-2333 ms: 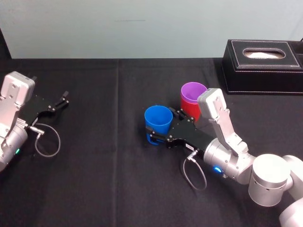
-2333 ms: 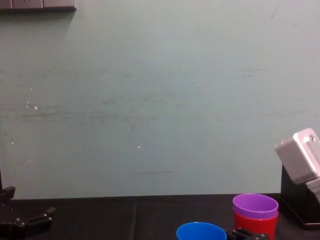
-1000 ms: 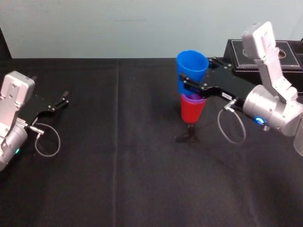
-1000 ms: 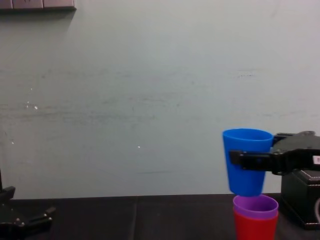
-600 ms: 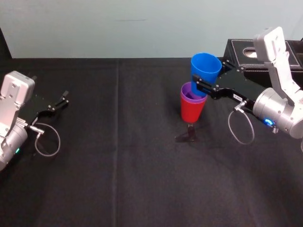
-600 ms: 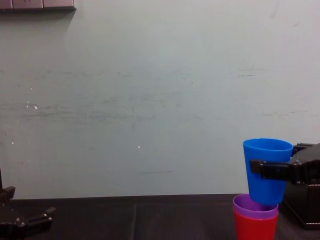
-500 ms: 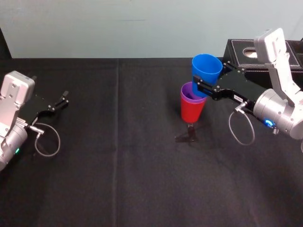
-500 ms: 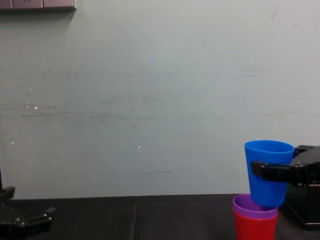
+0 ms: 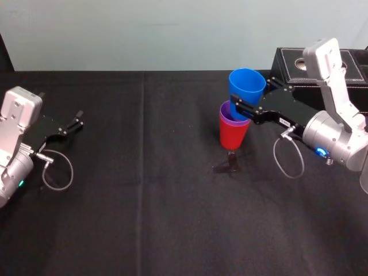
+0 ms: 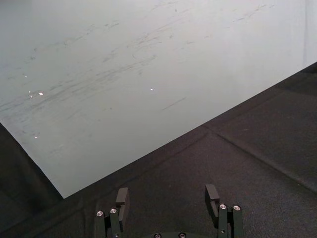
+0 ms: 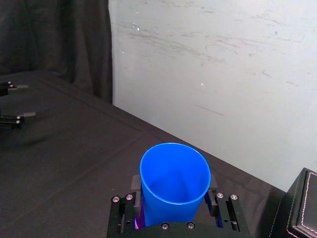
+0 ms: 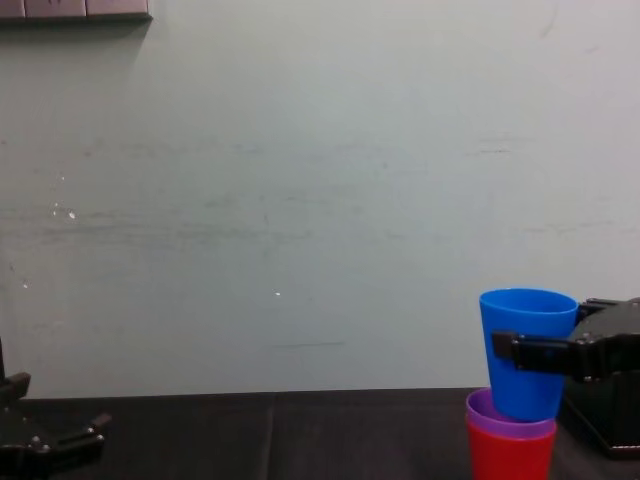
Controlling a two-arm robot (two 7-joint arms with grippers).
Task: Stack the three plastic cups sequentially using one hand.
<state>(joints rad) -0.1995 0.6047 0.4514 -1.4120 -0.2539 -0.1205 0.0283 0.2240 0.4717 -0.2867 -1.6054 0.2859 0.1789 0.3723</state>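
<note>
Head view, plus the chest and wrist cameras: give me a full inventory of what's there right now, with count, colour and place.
blue cup: one, blue, held above the stack, base lowered into the purple cup's mouth
purple cup: one, purple, nested in the red cup
red cup: one, red, upright on the table, right of centre
box: one, black with light stitching, far right corner
table: one, black cloth
wall: one, pale grey-green, behind the table
left pincer: one, black, open, at the table's left side
right pincer: one, black, shut on the blue cup

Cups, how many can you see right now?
3. The red cup stands on the table, the purple cup sits nested inside it, and the blue cup, gripped by the right end effector, dips partly into the purple one.
</note>
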